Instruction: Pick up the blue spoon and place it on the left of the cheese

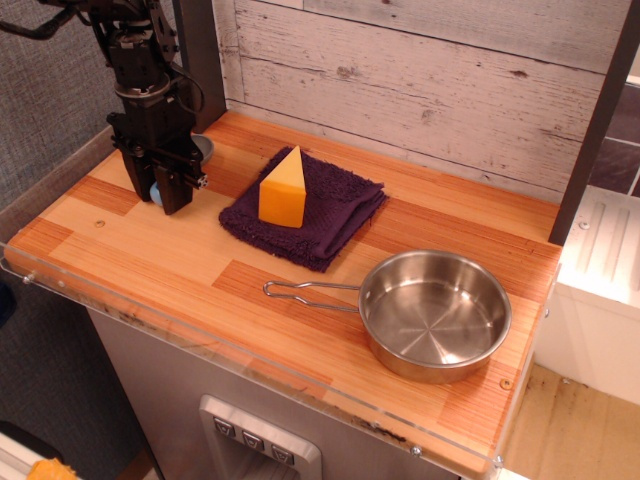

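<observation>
My gripper (165, 200) hangs from the black arm at the left of the wooden counter (150, 250), fingertips low, at or just above the surface. It is shut on the blue spoon (155, 192). A bit of its light blue handle shows between the fingers, and its grey bowl sticks out behind the gripper. The yellow-orange cheese (283, 188) stands upright on the dark purple cloth (335, 215), about a hand's width to the right of the gripper. The rest of the spoon is hidden by the fingers.
A steel pan (433, 312) with a wire handle sits at the front right. A dark post (203, 60) stands right behind the gripper, against the plank wall. The counter's left and front edges have a clear plastic lip (200, 345).
</observation>
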